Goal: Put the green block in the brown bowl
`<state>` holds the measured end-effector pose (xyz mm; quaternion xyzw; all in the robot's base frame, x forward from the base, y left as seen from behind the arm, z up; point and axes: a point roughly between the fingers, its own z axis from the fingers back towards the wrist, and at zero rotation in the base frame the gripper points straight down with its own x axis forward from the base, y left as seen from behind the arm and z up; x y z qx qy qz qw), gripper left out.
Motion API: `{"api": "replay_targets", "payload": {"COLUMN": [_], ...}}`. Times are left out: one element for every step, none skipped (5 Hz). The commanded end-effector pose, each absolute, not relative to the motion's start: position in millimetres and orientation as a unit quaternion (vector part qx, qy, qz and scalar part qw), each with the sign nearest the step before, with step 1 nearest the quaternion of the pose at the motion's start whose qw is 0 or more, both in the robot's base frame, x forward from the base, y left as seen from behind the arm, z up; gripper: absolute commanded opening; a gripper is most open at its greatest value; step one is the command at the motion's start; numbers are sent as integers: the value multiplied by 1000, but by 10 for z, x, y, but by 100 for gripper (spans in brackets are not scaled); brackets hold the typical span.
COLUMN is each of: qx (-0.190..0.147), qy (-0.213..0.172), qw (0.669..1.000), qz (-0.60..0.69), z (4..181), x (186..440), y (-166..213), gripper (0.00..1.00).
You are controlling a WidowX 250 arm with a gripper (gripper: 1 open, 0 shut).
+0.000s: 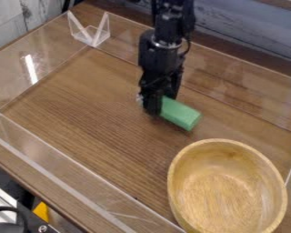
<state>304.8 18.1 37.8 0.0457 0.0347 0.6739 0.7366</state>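
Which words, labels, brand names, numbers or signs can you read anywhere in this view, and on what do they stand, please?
None: no readable text shows in this view.
The gripper, green block, brown bowl and wooden table carry no visible lettering.
The yellow and black object at the bottom edge is too small to tell.
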Motion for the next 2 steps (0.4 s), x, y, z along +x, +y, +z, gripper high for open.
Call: {"api": "replay_targets", "payload": {"qx": [12,-2], "qy": [8,-2], "qw": [753,736], "qz": [658,677], "z": [719,896], "x": [3284,3377], "y": [133,325], "gripper": [0,0]}}
